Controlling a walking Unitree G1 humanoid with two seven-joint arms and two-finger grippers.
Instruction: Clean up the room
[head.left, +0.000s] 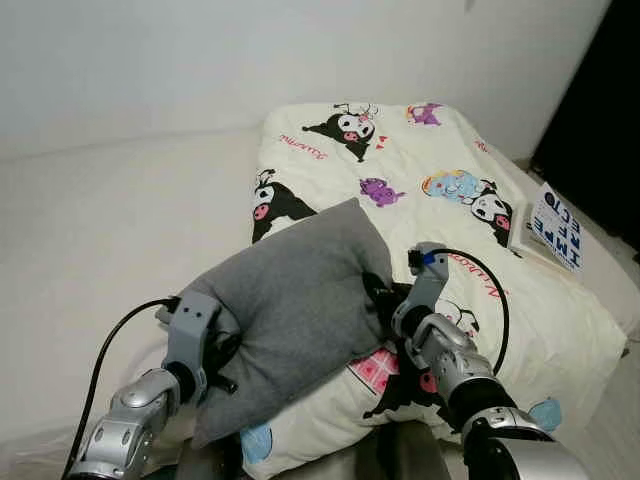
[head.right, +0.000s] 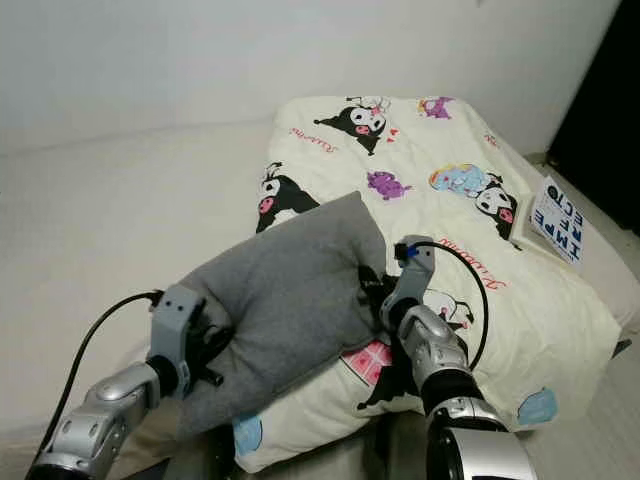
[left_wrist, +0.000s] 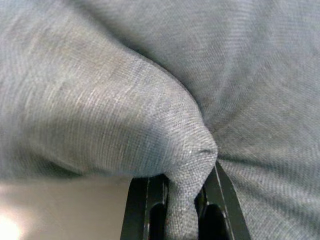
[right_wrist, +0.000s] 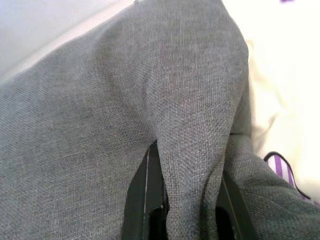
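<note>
A grey pillow (head.left: 295, 305) lies tilted across the near end of a cream cartoon-print duvet (head.left: 420, 190) on the bed. My left gripper (head.left: 225, 362) is shut on the pillow's near left edge; a fold of grey cloth (left_wrist: 187, 200) is pinched between its black fingers (left_wrist: 145, 210). At the pillow's right edge my right gripper (head.left: 378, 295) is shut on another ridge of the fabric (right_wrist: 187, 200), with one finger (right_wrist: 147, 200) showing beside it.
A white book with blue letters (head.left: 550, 228) rests on the bed's right side. The pale sheet (head.left: 120, 230) spreads out left of the duvet, with a white wall behind. A dark opening (head.left: 600, 110) stands at the far right.
</note>
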